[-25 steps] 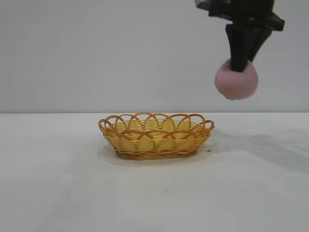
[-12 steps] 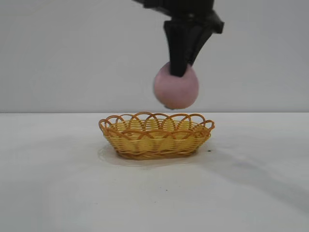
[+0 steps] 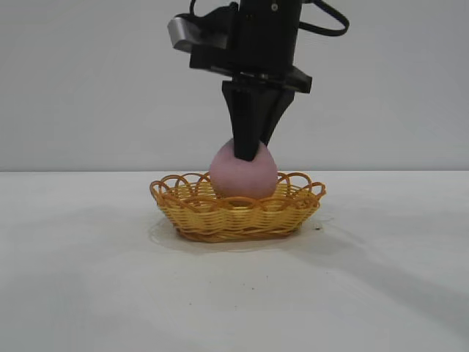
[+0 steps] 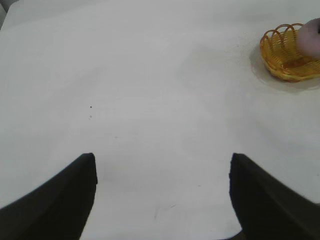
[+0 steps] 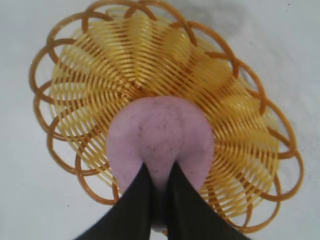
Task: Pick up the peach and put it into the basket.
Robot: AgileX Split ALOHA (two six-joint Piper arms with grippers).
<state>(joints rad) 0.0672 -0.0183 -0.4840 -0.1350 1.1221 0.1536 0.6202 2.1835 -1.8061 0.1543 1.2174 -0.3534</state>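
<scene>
Right claw pinches the peach from above, low inside the basket. Release it slowly, then lift straight up, clear of the looped rim. Left claw released, well apart from the basket.

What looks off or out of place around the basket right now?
Nothing stands out. The basket sits upright and level on the table, the peach is lowered inside it with the right gripper on its top, nothing spilled or damaged.

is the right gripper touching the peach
Touching. In the right wrist view the right gripper has its fingers pressed into the peach over the basket.
</scene>
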